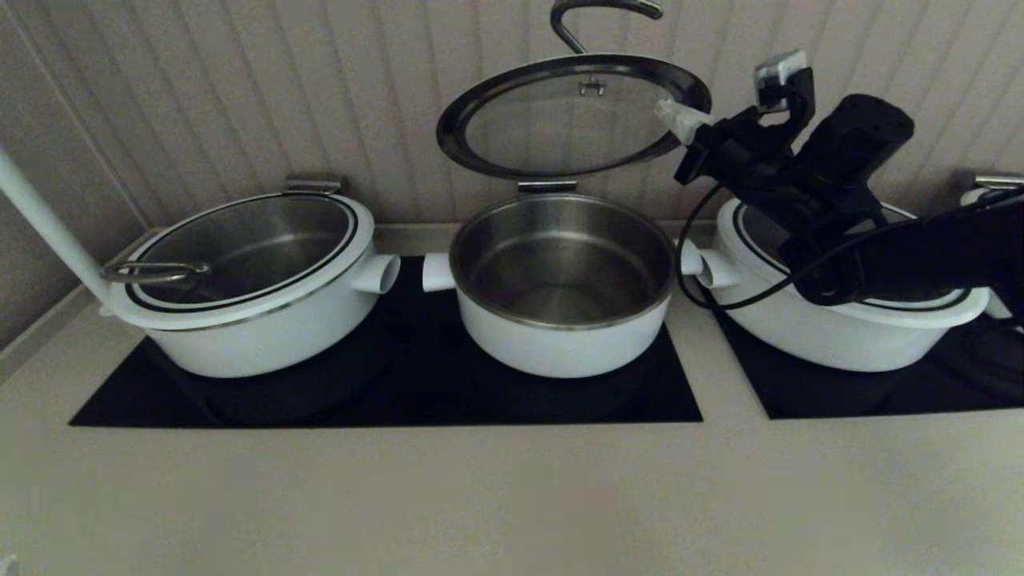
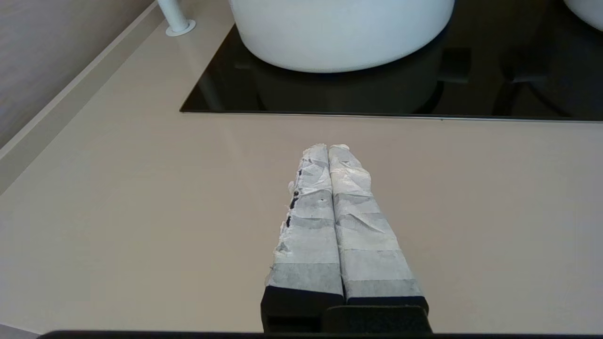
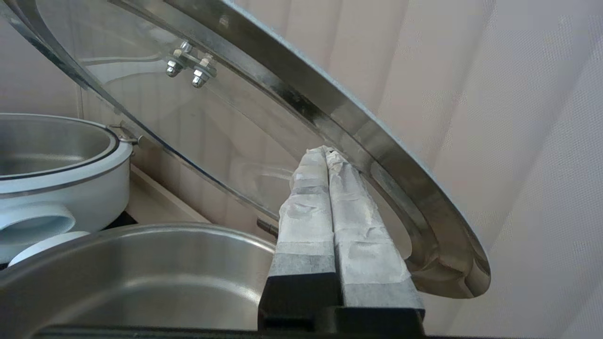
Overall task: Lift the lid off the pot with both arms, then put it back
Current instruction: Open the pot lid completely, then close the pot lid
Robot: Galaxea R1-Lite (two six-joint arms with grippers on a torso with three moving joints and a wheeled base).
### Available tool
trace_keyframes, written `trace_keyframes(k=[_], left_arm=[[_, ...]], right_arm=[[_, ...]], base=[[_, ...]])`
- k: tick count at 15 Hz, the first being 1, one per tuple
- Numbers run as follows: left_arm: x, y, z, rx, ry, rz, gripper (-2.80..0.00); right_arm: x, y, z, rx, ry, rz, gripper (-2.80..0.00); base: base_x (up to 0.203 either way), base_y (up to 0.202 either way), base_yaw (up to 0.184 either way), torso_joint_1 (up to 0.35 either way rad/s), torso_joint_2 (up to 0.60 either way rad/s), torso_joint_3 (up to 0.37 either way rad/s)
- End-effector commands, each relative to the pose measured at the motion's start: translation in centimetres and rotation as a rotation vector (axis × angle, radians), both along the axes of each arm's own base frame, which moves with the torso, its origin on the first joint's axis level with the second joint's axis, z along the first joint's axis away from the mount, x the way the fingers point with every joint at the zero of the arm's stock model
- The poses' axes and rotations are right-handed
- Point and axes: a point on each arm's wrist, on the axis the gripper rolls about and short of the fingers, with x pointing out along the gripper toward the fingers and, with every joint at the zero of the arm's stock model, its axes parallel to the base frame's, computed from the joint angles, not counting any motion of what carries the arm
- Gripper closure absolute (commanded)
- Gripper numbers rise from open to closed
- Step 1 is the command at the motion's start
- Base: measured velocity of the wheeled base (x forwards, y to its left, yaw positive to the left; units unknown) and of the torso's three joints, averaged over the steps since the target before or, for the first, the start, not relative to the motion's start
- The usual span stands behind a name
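One R tool at lid rim.

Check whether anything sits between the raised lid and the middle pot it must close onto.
Nothing visible does. The lid stands tilted open above the pot, whose steel bowl is empty. The right gripper, shut, is at the lid's rim, beside that path.

Glossy white pot with brushed steel bowl, steel-rimmed glass lid, glossy black cooktop.
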Motion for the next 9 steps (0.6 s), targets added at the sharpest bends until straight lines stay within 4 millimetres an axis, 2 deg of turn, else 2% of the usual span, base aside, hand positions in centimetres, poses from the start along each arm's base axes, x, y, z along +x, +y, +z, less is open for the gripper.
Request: trace_keyframes(k=[1,9], left_arm=[[0.1,0.0,0.0,0.001,0.005,0.0,0.0],[0.0,0.0,-0.3,0.003,0.036,0.004,0.0]], right_arm=[[-0.5,0.0,0.1,-0.003,-0.001,0.007,0.0],[-2.5,-0.4,-0.9,-0.024,0.077,0.015,0.0]], base=[[0.0,0.0,0.0,0.0,0.0,0.0],[0.0,0.0,0.0,0.0,0.0,0.0]])
